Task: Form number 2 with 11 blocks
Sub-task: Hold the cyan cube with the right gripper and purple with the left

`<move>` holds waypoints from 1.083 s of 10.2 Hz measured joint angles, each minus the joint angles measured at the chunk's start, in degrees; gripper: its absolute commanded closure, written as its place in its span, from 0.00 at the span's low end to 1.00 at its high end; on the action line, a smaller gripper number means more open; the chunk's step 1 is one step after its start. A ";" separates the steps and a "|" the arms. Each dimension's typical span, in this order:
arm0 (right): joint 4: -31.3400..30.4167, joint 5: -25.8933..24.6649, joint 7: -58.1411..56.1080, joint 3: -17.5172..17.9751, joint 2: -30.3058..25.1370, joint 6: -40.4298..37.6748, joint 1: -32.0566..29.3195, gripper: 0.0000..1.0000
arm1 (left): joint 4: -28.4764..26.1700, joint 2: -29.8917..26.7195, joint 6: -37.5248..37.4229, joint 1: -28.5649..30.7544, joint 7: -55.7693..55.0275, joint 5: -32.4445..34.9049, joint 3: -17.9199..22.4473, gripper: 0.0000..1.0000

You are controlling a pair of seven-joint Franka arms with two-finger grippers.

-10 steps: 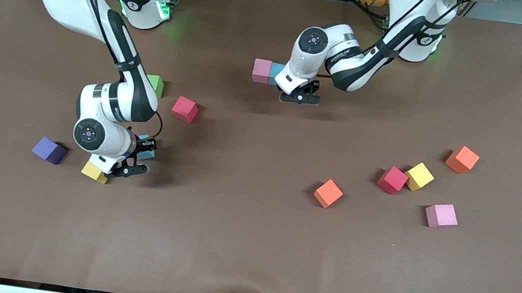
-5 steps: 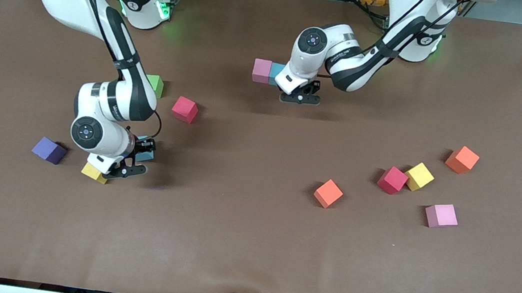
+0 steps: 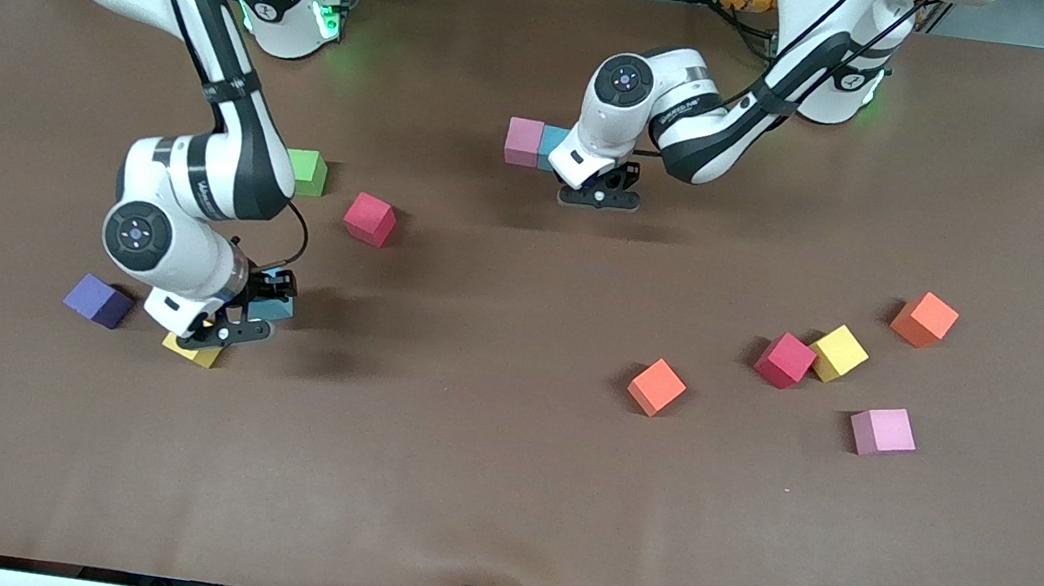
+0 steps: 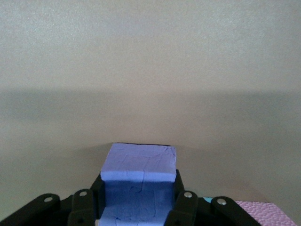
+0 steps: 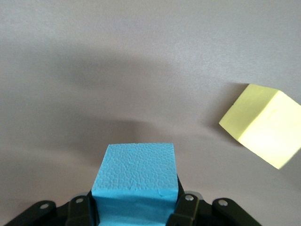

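Front view, step: early in the build; only a pink block (image 3: 523, 141) and a light blue block (image 3: 553, 144) sit touching, side by side, near the arms' bases, apparently the digit's top row begun.
Front view, left gripper (image 3: 599, 196): low over the table just beside that pair, toward the left arm's end.
Front view, right gripper (image 3: 244, 317): raised near the right arm's end, carrying a blue cube (image 3: 272, 306), over a yellow block (image 3: 194, 351); a purple block (image 3: 98, 301) lies beside.
Front view, loose blocks: red (image 3: 369, 219); orange (image 3: 657, 386); red (image 3: 785, 359) touching yellow (image 3: 840, 353); orange (image 3: 924, 319); pink (image 3: 883, 430). A green cube (image 3: 307, 172) is not needed.
Left wrist view: fingers clamped on a purple cube (image 4: 139, 175), close to the table; pink corner (image 4: 268, 212) beside it.
Right wrist view: fingers clamped on the blue cube (image 5: 135, 184), clear of the table; yellow block (image 5: 262, 125) below.
Next move, judged: left sets its cube flush and square beside the row, then releases; right carries its cube across.
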 measured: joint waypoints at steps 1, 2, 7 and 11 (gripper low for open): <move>-0.65 0.00 0.00 -0.06 -0.84 -0.01 -0.02 0.52 | 0.11 0.02 -0.02 0.00 0.00 0.00 0.00 0.46; -0.96 0.00 0.00 -0.07 -1.30 -0.01 -0.02 0.52 | 0.11 0.14 -0.06 0.00 0.00 0.00 0.00 0.46; -1.26 0.04 0.02 -0.07 -2.21 0.01 -0.02 0.52 | 0.11 0.67 -0.10 -0.04 0.00 0.00 0.00 0.19; -1.68 0.23 0.30 0.00 -4.39 0.00 0.00 0.52 | 0.12 0.70 -0.18 -0.06 0.00 0.00 -0.01 0.00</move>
